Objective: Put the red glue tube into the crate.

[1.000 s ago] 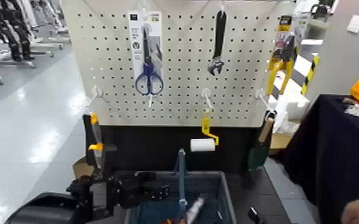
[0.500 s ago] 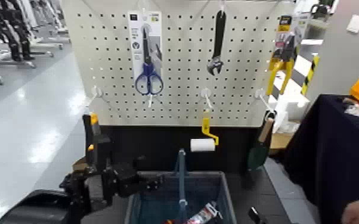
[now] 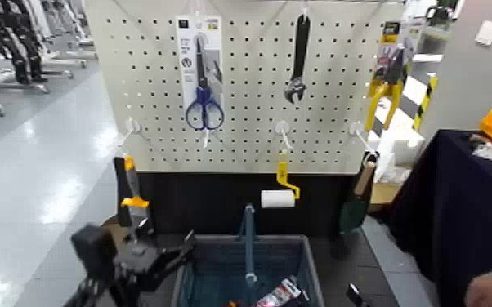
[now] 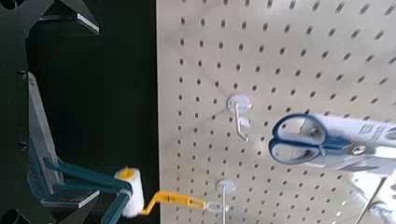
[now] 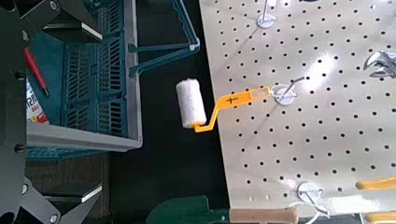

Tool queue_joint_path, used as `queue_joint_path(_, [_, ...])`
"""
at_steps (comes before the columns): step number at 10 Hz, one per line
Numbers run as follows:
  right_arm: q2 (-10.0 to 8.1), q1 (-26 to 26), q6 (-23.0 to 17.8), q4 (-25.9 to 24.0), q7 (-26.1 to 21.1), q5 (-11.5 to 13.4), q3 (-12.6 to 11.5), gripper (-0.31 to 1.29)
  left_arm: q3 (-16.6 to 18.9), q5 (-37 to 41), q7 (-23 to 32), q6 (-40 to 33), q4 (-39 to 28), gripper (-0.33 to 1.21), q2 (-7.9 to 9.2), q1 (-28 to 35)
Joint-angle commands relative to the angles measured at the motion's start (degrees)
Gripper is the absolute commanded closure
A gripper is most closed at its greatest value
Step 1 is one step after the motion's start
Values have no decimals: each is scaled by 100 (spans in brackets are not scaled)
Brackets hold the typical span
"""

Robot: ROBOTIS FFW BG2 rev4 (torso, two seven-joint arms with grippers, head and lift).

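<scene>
The red glue tube lies inside the crate, to the right of its upright blue handle, white cap end up toward the wall. In the right wrist view the red glue tube shows through the crate's open top. My left gripper hangs open just outside the crate's left wall, holding nothing; its fingers frame the black panel below the pegboard and part of the crate. My right gripper is open and empty; in the head view only its tip shows, to the right of the crate.
Behind the crate stands a pegboard with blue-handled scissors, a wrench, yellow pliers, a paint roller, a trowel and a scraper. A dark-draped table and a person's hand are at right.
The left gripper let go of the tube over the crate and pulled back left, past the crate's wall. The tube dropped and now lies inside the crate.
</scene>
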Motion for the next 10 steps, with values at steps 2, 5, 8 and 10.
queue_joint_path(2, [-32, 130, 11, -127, -89, 141, -44, 18, 204, -727, 590, -1128, -26, 10, -768, 1140])
queue_joint_path(5, [-41, 174, -60, -153, -133, 202, -53, 18, -77, -639, 1399, -1542, 80, 11, -829, 1474])
queue_joint_path(8, [-50, 192, -95, -215, -300, 369, -18, 18, -279, -639, 1733, -1638, 36, 11, -662, 1527])
queue_joint_path(10, [-24, 244, 99, -355, -476, 527, -9, 18, -385, -569, 1794, -1603, 36, 11, -513, 1500])
